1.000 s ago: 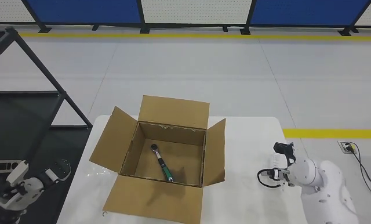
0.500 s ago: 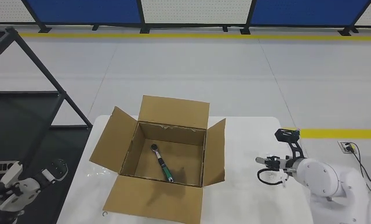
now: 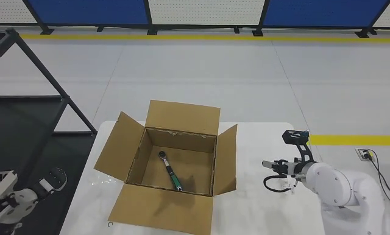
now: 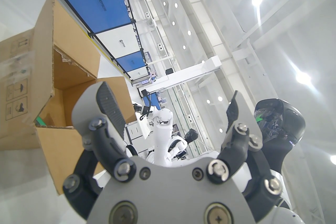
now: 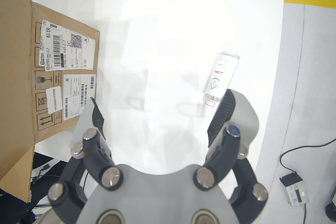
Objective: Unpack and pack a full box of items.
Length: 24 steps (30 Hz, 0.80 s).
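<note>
right gripper spread, empty | clear white-labelled plastic bottle lying beside one finger | risk: a nudge probably rolls it away

box: brown cardboard, sitting upright on the table, all four flaps splayed open.
wrench: I see it lying flat and diagonal on the box floor, with a metal head and a green-tipped handle.
bottle: small, clear, white label, lying on its side on the table, apart from the box.
</note>
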Available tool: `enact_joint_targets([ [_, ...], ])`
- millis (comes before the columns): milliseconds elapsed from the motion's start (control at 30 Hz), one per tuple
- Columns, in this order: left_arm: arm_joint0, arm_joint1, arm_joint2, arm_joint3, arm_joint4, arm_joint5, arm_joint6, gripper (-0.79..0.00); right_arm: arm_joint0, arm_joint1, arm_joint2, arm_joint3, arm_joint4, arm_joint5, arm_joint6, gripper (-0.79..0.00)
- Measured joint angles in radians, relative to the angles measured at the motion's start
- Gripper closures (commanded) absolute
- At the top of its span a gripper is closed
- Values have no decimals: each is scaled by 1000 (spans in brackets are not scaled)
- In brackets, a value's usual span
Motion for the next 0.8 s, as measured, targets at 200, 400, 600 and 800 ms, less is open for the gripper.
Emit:
enact_joint_targets([
  [200,1,0,-1,-10,20,10,32,-785,-26,-2,-34,7,-11,-25,-80,-785],
  [400,-28,6,3,18,73,74,89,-785,-10,0,-105,-113,-43,-92,-190,-785],
  [600,-72,21,48,69,218,134,61,-785,47,-3,-209,-187,-84,-143,-245,-785],
  [800,-122,30,115,104,404,78,88,-776,119,-8,-304,-191,-132,-195,-280,-785],
])
